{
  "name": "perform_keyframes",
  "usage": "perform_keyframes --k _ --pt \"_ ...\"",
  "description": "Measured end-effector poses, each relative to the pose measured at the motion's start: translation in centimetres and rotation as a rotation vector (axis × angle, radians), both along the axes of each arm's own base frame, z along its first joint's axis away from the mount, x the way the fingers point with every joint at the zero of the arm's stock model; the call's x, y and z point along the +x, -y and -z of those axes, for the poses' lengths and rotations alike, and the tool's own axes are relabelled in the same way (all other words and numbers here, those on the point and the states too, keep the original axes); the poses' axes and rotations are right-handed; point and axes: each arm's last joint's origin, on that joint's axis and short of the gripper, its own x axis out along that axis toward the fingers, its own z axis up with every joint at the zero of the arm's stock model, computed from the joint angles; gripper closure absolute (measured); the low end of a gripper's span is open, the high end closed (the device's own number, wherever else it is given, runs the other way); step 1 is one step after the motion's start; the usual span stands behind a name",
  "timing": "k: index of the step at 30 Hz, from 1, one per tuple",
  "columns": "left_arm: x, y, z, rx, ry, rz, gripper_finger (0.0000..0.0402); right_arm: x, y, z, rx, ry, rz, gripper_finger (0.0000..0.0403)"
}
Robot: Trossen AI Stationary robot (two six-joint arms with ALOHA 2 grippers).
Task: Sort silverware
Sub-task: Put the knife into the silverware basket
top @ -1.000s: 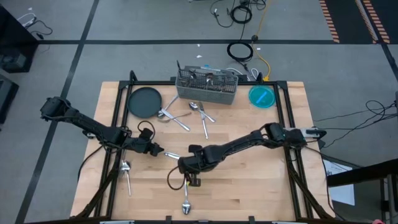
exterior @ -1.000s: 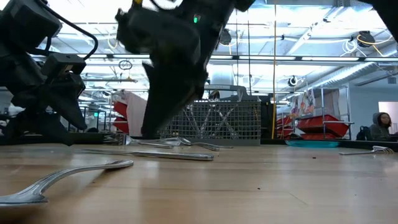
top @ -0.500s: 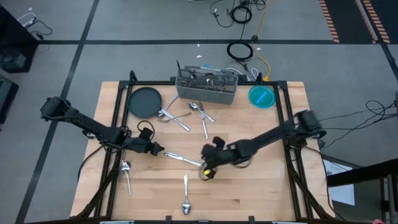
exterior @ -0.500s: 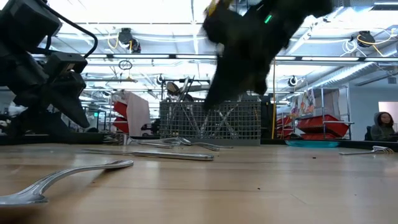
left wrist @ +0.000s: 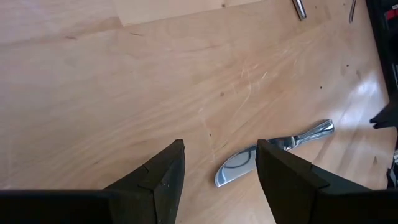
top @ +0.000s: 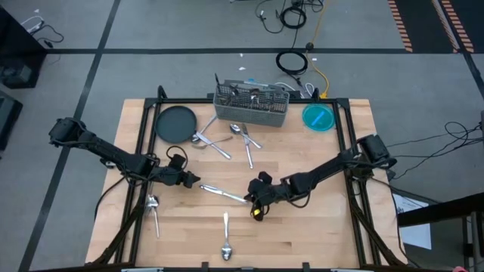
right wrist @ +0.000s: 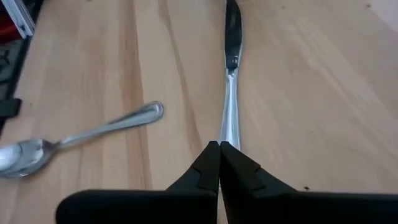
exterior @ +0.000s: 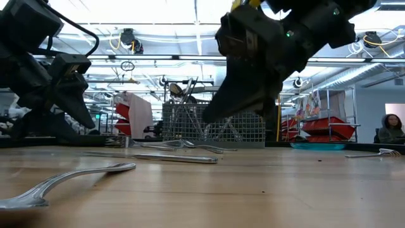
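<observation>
- The step in hand looked like the pickup of one knife [top: 222, 194], which lay flat on the table [top: 318, 227] between the two grippers.
- The right gripper [top: 255, 206] hung just above the knife's handle end, its fingers [right wrist: 219, 163] pressed together and holding nothing; its wrist view looked straight down the knife's length.
- The left gripper [top: 193, 182] sat low near the knife's blade end, its fingers [left wrist: 163, 176] apart and empty, the blade showing just beyond the gap.
- Next, by my reading, one gripper would have to take the knife: the right would need to part its fingers first, while the left was already spread and only needed to close in.
- The flat blade offered little to grip, so a slip seemed possible.
- The rest of the silverware was scattered: a spoon [top: 226, 242] near the front edge, another piece [top: 153, 208] at the left edge, and a loose cluster [top: 231, 141] just in front of the caddy [top: 251, 106].
- The caddy, at the table's back, already held several pieces standing upright.
- The dark plate [top: 175, 123] beside it looked bare, with one piece touching its rim.
- The blue bowl [top: 318, 117] held something I could not make out.
</observation>
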Motion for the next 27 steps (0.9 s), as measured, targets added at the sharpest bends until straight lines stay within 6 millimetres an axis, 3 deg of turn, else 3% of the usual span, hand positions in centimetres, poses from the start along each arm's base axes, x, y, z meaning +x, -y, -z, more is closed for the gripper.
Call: perform_keyframes --k 16,27 --pt "0.0 0.0 0.0 0.002 -0.005 0.000 0.0201 0.3 -0.4 2.9 0.016 -0.071 -0.016 0.0403" --pt "0.0 0.0 0.0 -0.014 -0.006 0.005 0.0201 0.3 -0.4 3.5 0.034 -0.089 0.010 0.0403"
